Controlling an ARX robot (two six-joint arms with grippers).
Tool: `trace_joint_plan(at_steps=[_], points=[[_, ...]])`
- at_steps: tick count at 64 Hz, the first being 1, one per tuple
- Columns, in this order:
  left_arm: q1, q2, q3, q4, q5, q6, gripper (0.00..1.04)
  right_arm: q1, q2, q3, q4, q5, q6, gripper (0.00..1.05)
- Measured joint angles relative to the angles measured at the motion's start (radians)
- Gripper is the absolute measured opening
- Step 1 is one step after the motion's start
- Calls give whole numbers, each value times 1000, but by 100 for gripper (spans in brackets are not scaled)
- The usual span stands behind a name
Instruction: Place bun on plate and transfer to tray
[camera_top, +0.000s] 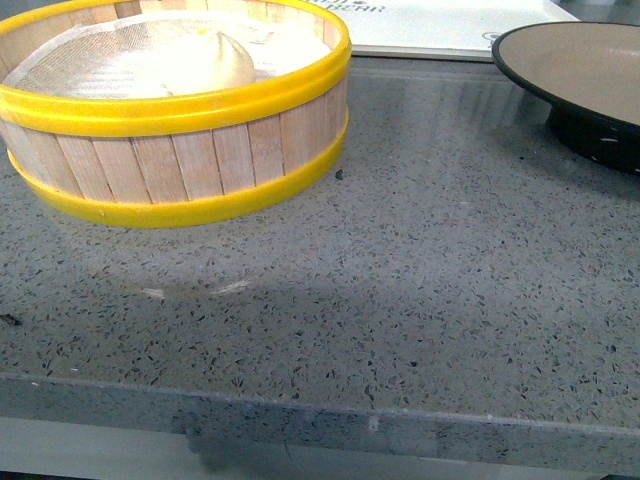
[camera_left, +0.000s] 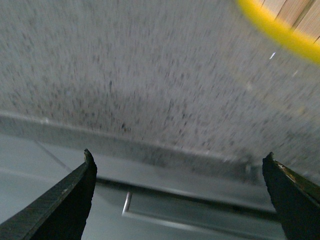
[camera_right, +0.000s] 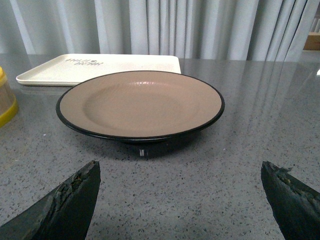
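Our right end effector (camera_right: 180, 164) is spread wide and empty, with the plate (camera_right: 140, 102) on the table (camera_right: 250, 125) just ahead of it and the tray (camera_right: 100, 67) beyond. Our left end effector (camera_left: 179, 155) is likewise open and empty, and the bun (camera_top: 215, 60) sits in the basket (camera_top: 180, 150) ahead of it.

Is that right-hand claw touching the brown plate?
Apart. The right wrist view shows a strip of bare counter between the open right gripper and the plate, whose black foot sits clear of both fingertips.
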Motion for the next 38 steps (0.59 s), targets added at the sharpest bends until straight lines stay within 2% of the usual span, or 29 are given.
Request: trace_joint_plan(at_steps=[15, 24, 38], points=[[64, 46, 74, 95, 37, -37, 98, 0, 0, 0, 0, 1, 0, 96], [76, 158, 135, 206, 54, -39, 98, 0, 0, 0, 0, 0, 0, 96], [-1, 480, 390, 445, 23, 21, 98, 0, 0, 0, 0, 1, 0, 96]])
